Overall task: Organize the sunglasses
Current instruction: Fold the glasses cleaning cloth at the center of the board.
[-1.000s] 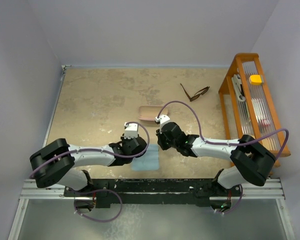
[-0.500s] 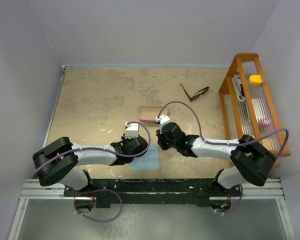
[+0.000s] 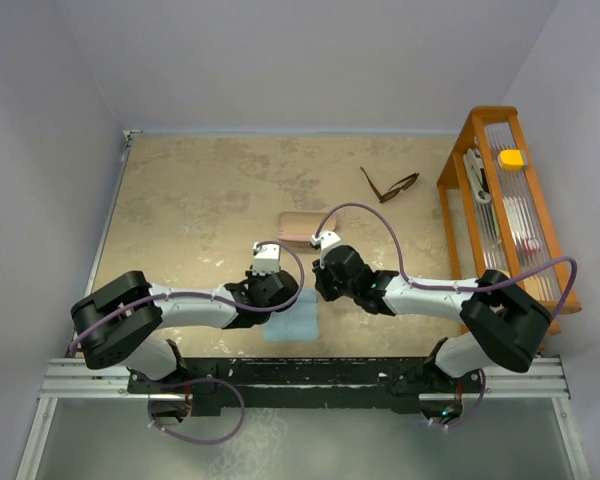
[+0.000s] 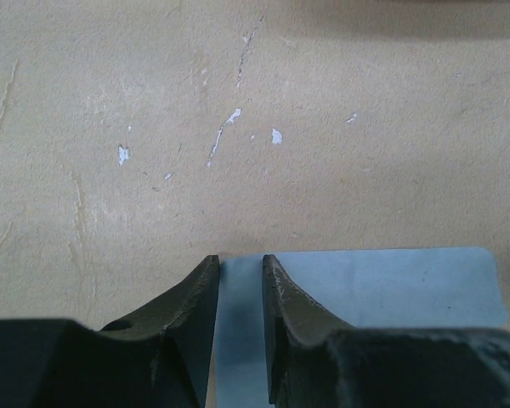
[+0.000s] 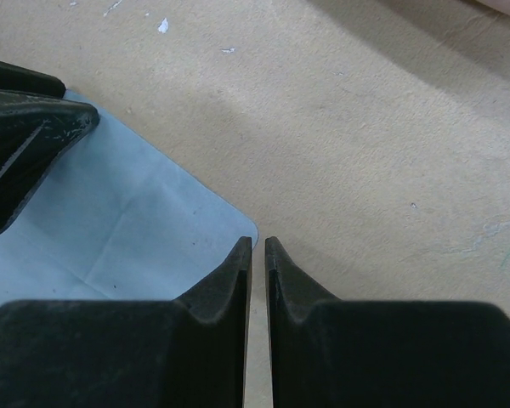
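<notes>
1. While hovering low with jaws only a narrow gap apart, straddling the left edge of the light blue cloth (image 4: pixel 365 289) with the left gripper (image 4: pixel 240 260). Fabric showing flat in the gap, nothing pinched yet by the look of it.
2. Over on the other side, right gripper (image 5: pixel 257 242) down at the cloth's far right corner, jaws drawn to a bare slit. Corner caught or not, cannot tell.
3. Judging by the mirrored stance, one far corner each: probably set to lift or fold the cloth as a pair, keeping it taut rather than bunched.
4. Just beyond both grippers, pink case (image 3: pixel 298 226) lying on the table (image 3: pixel 180 190), close at hand for packing.
5. Sunglasses (image 3: pixel 389 186) well apart from all this, far right on the table near the orange rack (image 3: pixel 447 183), arms splayed open, untouched. Likely left for once the cloth is dealt with.
</notes>
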